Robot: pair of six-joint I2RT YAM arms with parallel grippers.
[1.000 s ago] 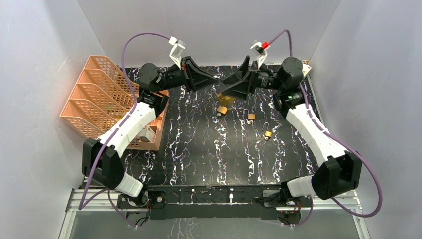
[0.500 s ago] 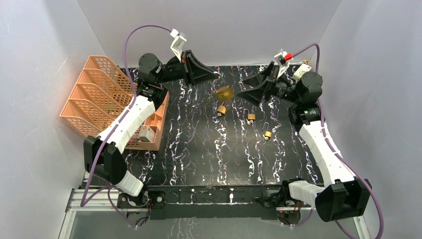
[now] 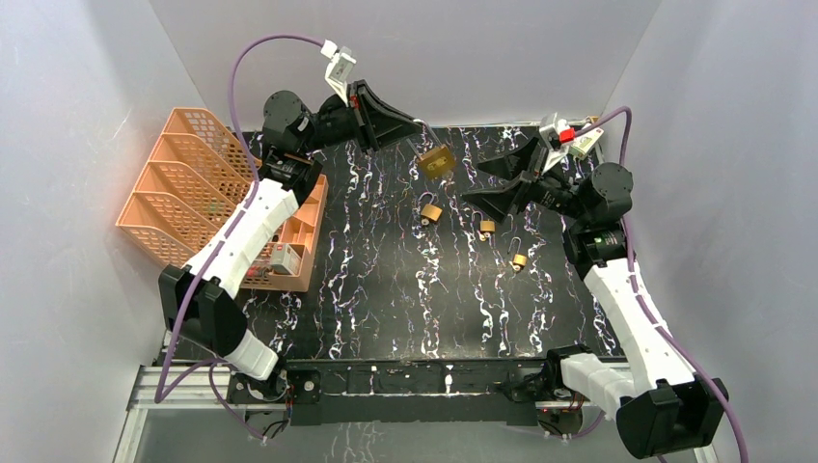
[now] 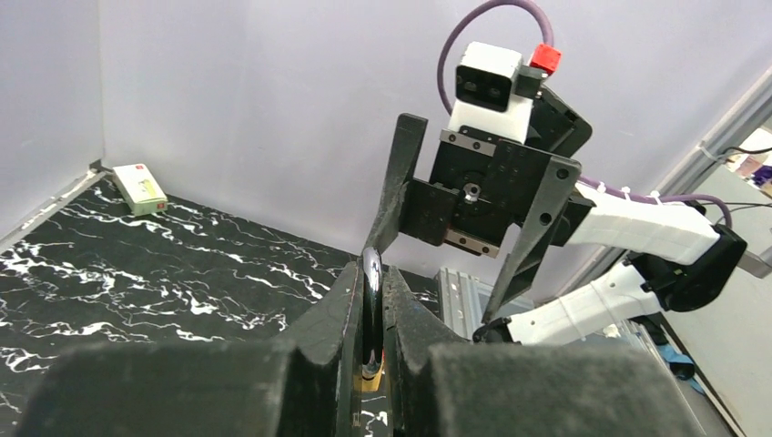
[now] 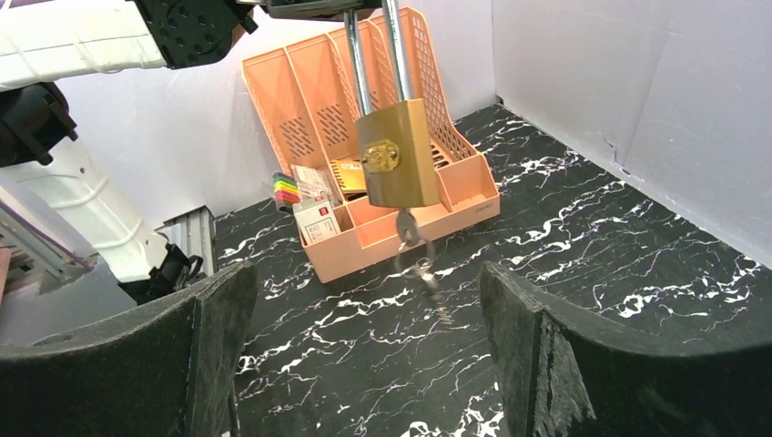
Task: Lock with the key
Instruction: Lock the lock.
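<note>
A brass padlock (image 3: 436,161) hangs in the air over the back of the table, and my left gripper (image 3: 416,122) is shut on its steel shackle (image 4: 371,289). In the right wrist view the padlock (image 5: 393,155) hangs straight ahead. A key (image 5: 406,228) sticks in its underside, with a ring and a second key (image 5: 430,282) dangling blurred below. My right gripper (image 3: 482,186) stands wide open to the right of the lock, touching nothing; its fingers (image 5: 628,355) frame bare table.
Three small brass padlocks (image 3: 431,212) (image 3: 487,229) (image 3: 519,260) lie on the black marbled table (image 3: 386,289). An orange file organiser (image 3: 193,183) with small items stands at the left edge. A small white box (image 4: 139,187) sits in the back right corner.
My right gripper opened a little wider and drew back to the right. The left gripper carried the padlock up and toward the back wall.
</note>
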